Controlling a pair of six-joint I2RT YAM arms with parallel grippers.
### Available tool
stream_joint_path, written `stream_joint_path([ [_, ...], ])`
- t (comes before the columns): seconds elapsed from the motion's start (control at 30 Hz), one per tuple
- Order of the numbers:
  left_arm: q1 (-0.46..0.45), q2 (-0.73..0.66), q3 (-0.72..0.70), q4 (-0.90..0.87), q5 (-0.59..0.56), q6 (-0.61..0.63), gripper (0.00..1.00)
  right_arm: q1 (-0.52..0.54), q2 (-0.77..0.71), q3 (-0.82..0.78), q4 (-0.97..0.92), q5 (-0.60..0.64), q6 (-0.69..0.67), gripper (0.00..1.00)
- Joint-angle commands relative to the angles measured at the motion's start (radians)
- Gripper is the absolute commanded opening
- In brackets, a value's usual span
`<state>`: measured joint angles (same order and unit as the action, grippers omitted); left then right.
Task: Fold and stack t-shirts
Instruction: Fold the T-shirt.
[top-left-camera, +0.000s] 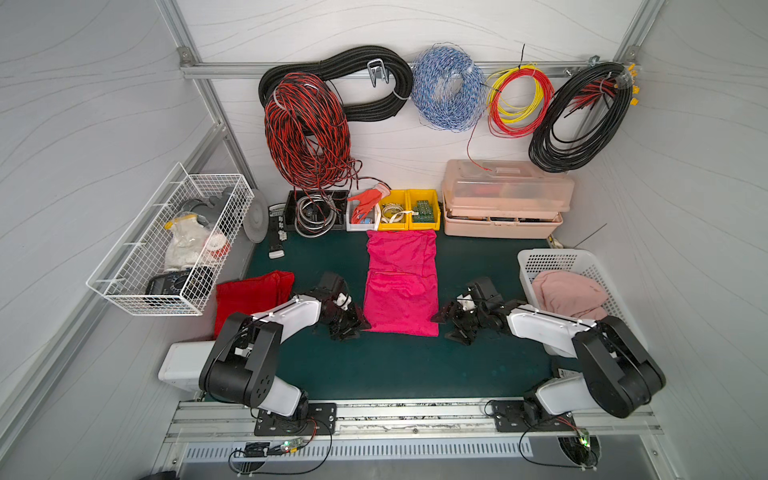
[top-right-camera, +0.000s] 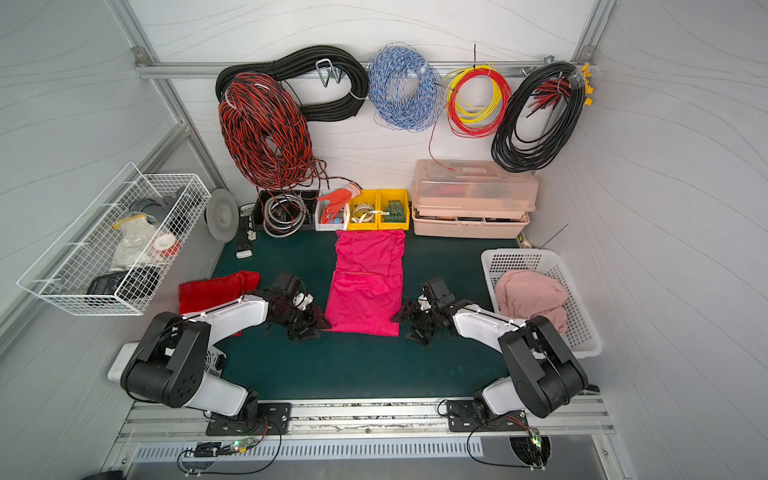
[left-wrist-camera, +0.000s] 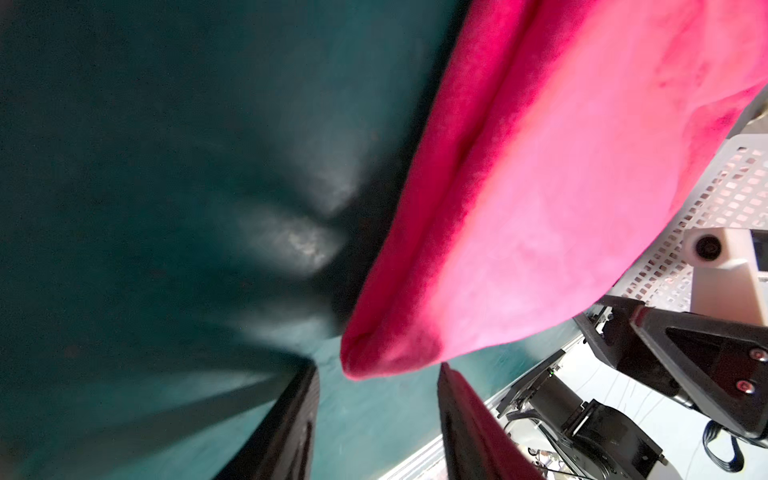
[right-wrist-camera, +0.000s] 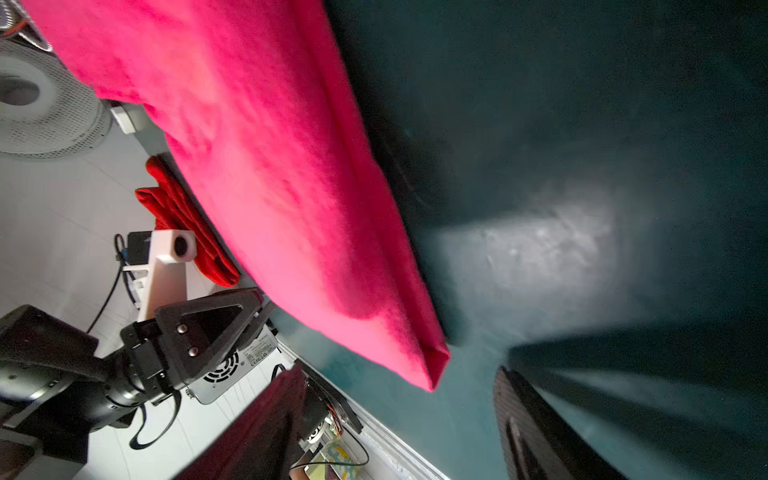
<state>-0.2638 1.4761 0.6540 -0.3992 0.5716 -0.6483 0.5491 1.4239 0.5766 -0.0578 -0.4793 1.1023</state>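
Observation:
A bright magenta-pink t-shirt (top-left-camera: 401, 282) (top-right-camera: 368, 282) lies folded into a long strip in the middle of the green mat (top-left-camera: 395, 365), in both top views. A deeper red t-shirt (top-left-camera: 249, 295) (top-right-camera: 212, 291) lies folded at the mat's left edge. My left gripper (top-left-camera: 353, 328) (left-wrist-camera: 376, 374) sits low at the pink shirt's near left corner, open, with the corner (left-wrist-camera: 374, 357) just ahead of the gap. At the near right corner, my right gripper (top-left-camera: 451, 324) (right-wrist-camera: 399, 374) is open too, and that corner (right-wrist-camera: 432, 365) lies ahead of its fingers. Neither holds cloth.
A white plastic basket (top-left-camera: 582, 259) with pale pink cloth (top-left-camera: 569, 295) stands at the right. A wire basket (top-left-camera: 124, 291) hangs on the left wall. Small bins (top-left-camera: 395, 226), an orange-red glove (top-left-camera: 368, 199) and a beige toolbox (top-left-camera: 503, 199) line the back; cable coils hang above.

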Motion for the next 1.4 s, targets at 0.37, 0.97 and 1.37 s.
stream_joint_path([
  [0.37, -0.006, -0.021, -0.137, 0.292, -0.11, -0.121, 0.5, 0.082, 0.084, -0.119, 0.267, 0.105, 0.146, 0.76],
  [0.97, -0.051, -0.163, -0.132, -0.007, -0.121, -0.153, 0.0, 0.185, 0.056, -0.103, 0.169, 0.066, 0.203, 0.0],
  [1.37, -0.244, -0.613, 0.05, -0.45, -0.286, -0.28, 0.0, 0.26, -0.352, 0.067, -0.315, 0.088, 0.111, 0.02],
])
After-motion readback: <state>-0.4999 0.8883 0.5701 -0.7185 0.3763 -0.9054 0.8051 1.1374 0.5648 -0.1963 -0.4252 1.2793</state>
